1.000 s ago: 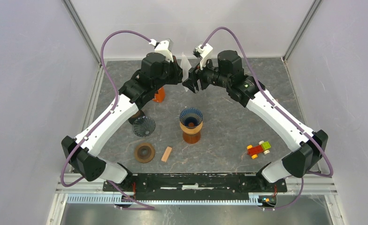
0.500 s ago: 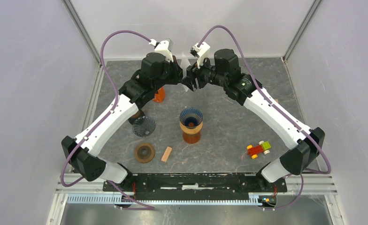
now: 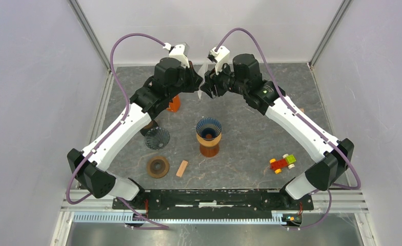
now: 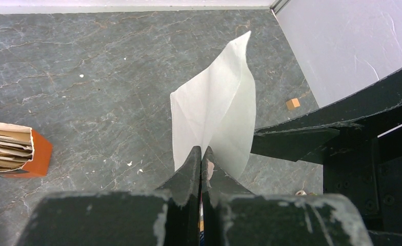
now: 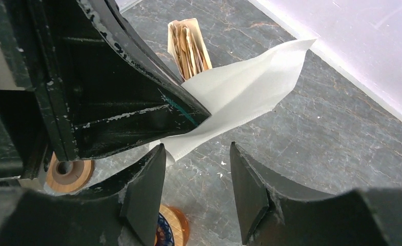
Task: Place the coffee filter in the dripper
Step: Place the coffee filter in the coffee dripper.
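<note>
Two arms met high over the far end of the bench (image 3: pixel 250 138). Left fingers (image 4: pixel 194 161) were pressed together on the lower corner of the coffee filter (image 4: pixel 214 110). The filter was a white folded paper, fanned upward from the pinch and held in the air clear of the bench. Right fingers (image 5: pixel 148 184) were about half open, with nothing between them. The filter's lower edge lay just off the tip of one finger; contact could not be judged. Dripper (image 3: pixel 208 128), blue and ribbed, sat on its brown stand at mid-bench, well apart from the filter and nearer the arm bases. Orange box (image 4: pixel 19 154) of spare filters stood on the bench beneath the left arm. Also noted on the near side: dark ribbed cone (image 3: pixel 157 137), brown ring (image 3: pixel 158 166), small wooden block (image 3: pixel 181 168), toy car (image 3: pixel 282 162).
</note>
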You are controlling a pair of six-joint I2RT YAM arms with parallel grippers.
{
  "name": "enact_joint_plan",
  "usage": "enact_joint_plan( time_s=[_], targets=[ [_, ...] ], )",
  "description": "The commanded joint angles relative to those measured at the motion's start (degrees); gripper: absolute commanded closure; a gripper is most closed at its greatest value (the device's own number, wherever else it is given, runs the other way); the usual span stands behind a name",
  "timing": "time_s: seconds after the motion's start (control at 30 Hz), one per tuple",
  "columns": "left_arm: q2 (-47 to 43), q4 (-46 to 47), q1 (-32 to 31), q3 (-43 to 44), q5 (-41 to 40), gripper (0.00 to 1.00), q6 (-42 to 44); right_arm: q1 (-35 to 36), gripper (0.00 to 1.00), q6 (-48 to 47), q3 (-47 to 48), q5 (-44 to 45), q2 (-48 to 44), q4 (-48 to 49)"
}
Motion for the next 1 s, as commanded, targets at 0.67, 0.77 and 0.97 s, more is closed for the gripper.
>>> enact_joint_plan(
  time_s=[0.67, 0.77, 0.97],
  targets=[
    [-0.1, 4.0, -0.6, -0.7, -1.8, 0.98, 1.0, 0.0, 0.56, 2.0, 1.0, -5.4, -2.2, 2.0],
    [0.2, 4.0, -0.6, -0.5, -2.0, 0.98, 1.0, 0.1, 0.55, 2.2, 0.6, -6.2, -2.5, 2.1],
    [0.3, 4.0, -0.6, -0.6, -1.7, 0.98, 0.5, 0.1, 0.52, 2.4, 1.0, -5.9, -1.9, 1.9]
  ],
)
